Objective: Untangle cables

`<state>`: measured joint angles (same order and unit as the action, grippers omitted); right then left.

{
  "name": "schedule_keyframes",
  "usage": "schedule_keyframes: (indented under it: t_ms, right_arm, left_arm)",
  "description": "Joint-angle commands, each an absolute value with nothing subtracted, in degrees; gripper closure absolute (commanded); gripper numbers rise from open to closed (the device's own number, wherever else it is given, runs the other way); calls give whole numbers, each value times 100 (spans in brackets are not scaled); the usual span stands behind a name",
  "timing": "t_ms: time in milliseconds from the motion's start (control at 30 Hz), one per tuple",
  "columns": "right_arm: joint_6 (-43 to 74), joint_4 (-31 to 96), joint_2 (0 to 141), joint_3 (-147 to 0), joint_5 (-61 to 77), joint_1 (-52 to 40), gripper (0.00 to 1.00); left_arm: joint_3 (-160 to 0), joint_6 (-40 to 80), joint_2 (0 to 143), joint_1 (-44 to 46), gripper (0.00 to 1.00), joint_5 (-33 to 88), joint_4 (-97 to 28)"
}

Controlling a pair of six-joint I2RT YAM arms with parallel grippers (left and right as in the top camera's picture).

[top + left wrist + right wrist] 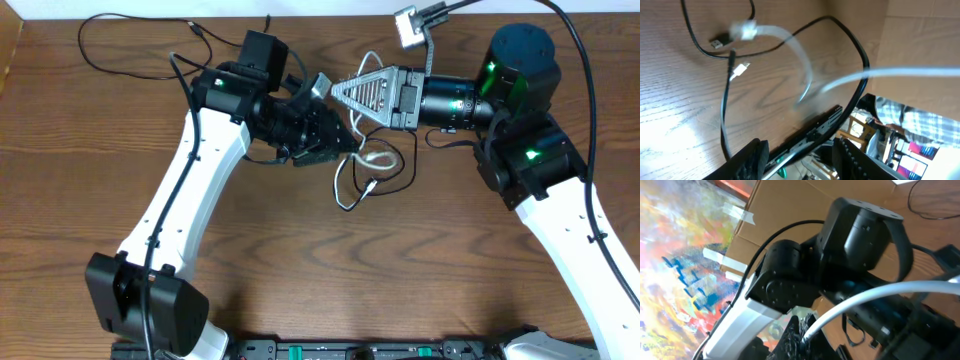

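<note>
A brown wooden table (300, 280) carries everything, with a cardboard panel (900, 35) standing at its left side; the cables sit toward the middle of the far edge, between the 2 wrists.

The right gripper (328, 88) has its jaws together, clamped on the white cable (376, 158); in the right wrist view that cable comes straight out from the fingertips. The left gripper (801, 157) has its jaws apart, and we see nothing pinched between them; a black cable (861, 55) arcs above them and drops close by the left finger.

From the right jaws the white cable runs toward the near edge, curls once, and ends in a loose tail; so its long axis lies roughly far to near. The black cable loops around it on the right-hand side, touching or crossing it; we cannot tell which lies on top. A thin black cord (81, 38) lies well apart toward the far left corner, and we cannot be sure it belongs to the bundle.

We judge these cords light, limp and a little slippery; they will slide and spring back rather than hold a shape. The small plugs (716, 43) are the stiff parts and could snag in a loop; so we would take hold just behind a plug, or at a free stretch away from the crossing, and pull gently along the cord.
</note>
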<state>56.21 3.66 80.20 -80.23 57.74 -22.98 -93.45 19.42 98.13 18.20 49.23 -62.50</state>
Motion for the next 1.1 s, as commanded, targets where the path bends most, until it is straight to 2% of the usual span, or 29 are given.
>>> schedule_keyframes:
  t_ms: [0,433,600,667,833,900,933,1067]
  right_arm:
    - [5784,342,7983,-8036,5756,-2453,99]
    - [6106,58,7983,-8036,5756,-2661,99]
    - [6307,-353,7983,-8036,5808,-2657,99]
    - [6547,-615,7983,-8036,5824,-2657,99]
    - [7057,-1354,7983,-8036,5822,-2611,99]
    - [7135,-1417,7983,-8036,5826,-2567,99]
    - [7137,-1417,7983,-8036,5850,-2547,99]
    - [7349,-1503,7981,-8036,6066,-2447,99]
  left_arm:
    - [-9360,1765,9697,1968,53,5011,-6195]
    - [-9360,1765,9697,2158,53,4987,-6119]
    - [-9360,1767,9699,2163,53,4268,-6165]
    - [-9360,1767,9708,2163,59,4071,-6198]
    - [-9358,1765,9835,2163,62,3636,-6405]
    - [-9358,1765,9894,2163,80,3634,-6420]
    - [-9358,1765,9902,2156,85,3632,-6418]
    - [-9358,1868,9904,2003,87,3159,-6418]
